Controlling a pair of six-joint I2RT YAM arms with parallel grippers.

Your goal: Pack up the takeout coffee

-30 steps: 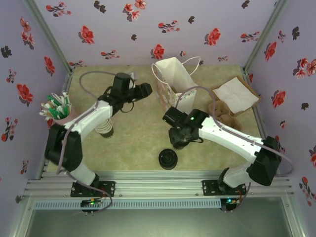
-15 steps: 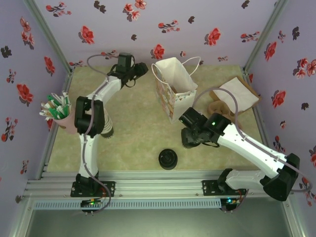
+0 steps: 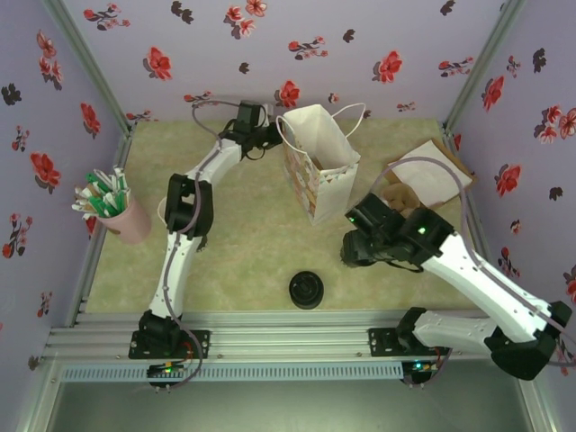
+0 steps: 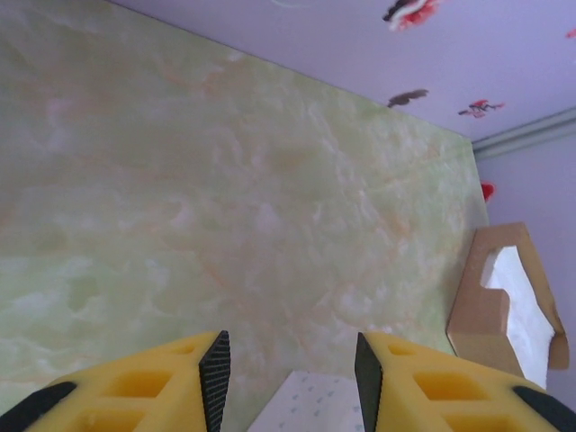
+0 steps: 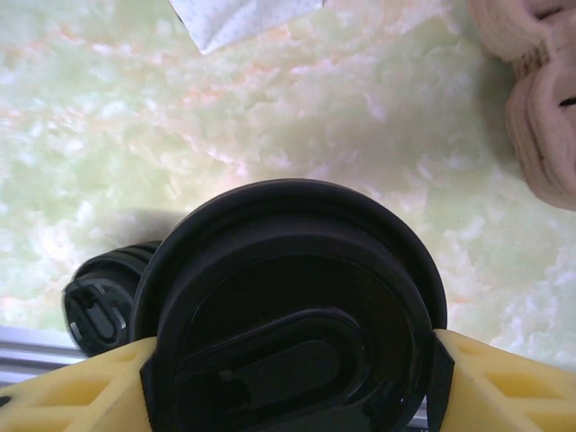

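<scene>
The takeout coffee (image 5: 288, 270) shows its round black lid from above in the right wrist view, wedged between the yellow fingers. My right gripper (image 5: 290, 360) is shut on it; the white cup body is hidden below the lid. From the top, the right gripper (image 3: 354, 249) hangs just right of the white paper bag (image 3: 319, 162), which stands open at the back centre. My left gripper (image 3: 268, 137) reaches to the bag's upper left rim. It is open (image 4: 290, 360), with a corner of the bag (image 4: 310, 407) below the gap.
A stack of loose black lids (image 3: 306, 290) (image 5: 97, 306) sits near the front edge. A cardboard box of napkins (image 3: 430, 169) (image 4: 508, 306) and brown cup carriers (image 3: 396, 196) (image 5: 540, 108) lie at the right. A pink cup of packets (image 3: 117, 211) stands at the left.
The left arm has stretched right along the back wall until its gripper reached the bag's rim. The right arm has swung right and slightly back, carrying the coffee away from the loose lids.
</scene>
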